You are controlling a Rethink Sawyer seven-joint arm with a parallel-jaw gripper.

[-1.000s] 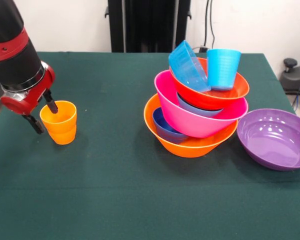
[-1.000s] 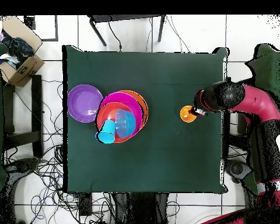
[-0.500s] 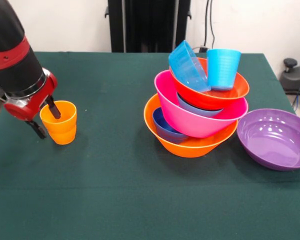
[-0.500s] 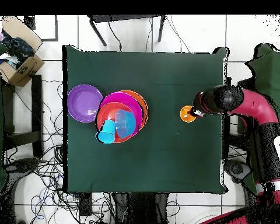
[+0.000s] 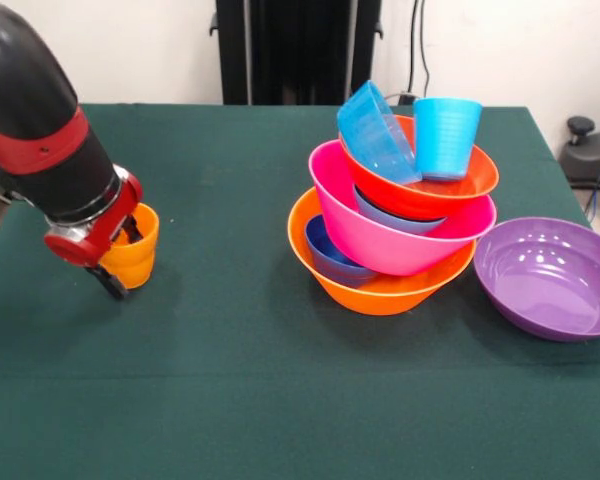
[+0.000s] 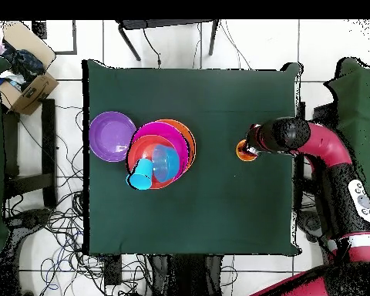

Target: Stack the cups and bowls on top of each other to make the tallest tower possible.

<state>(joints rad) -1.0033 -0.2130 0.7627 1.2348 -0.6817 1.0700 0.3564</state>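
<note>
Gripper (image 5: 123,262) open around the orange cup's (image 5: 135,250) wall at far left

Tower (image 5: 395,215) already leans right, so 1 bump while adding the cup could topple it.

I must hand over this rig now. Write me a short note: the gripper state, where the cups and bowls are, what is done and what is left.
Gripper: at the orange cup, one finger inside the rim and one outside; it is open, not gripping. The cup looks tilted.
Tower: large orange bowl as base, then dark blue bowl, pink bowl, red-orange bowl; on top a tilted light blue bowl and the light blue cup. It leans.
Purple bowl: alone on the table, beside the tower.
Left: add the orange cup and the purple bowl.
</note>
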